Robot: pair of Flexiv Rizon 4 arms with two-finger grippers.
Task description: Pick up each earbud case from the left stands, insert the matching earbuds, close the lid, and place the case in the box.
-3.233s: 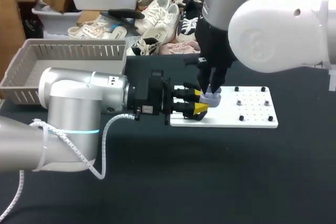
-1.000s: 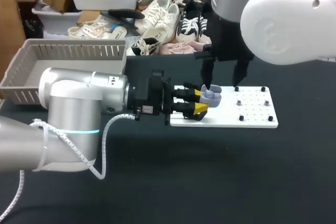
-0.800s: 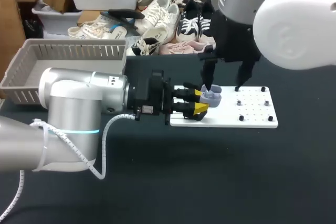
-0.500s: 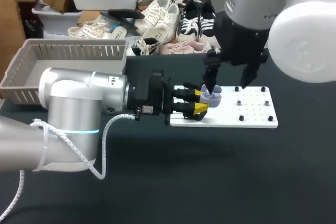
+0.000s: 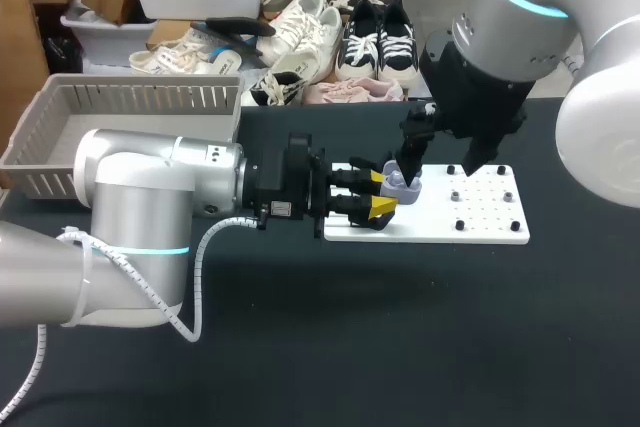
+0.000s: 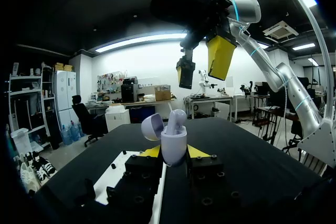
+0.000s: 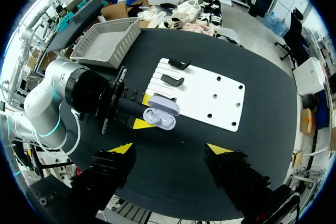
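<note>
Black worktop (image 5: 400,347): left fingers (image 5: 381,206) clamp the open earbud case (image 5: 402,185) upright, likely to steady it for loading; right fingers (image 7: 119,149) hang above it, spread wide, holding nothing

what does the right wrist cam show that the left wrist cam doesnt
Right wrist only: the box, black stands on the board, and the left arm from above. Left wrist only: the case side-on with an earbud standing in it, and the right arm overhead. Both: the open-lidded case in the left gripper, part of the board, and the right gripper, open, above the case.
</note>
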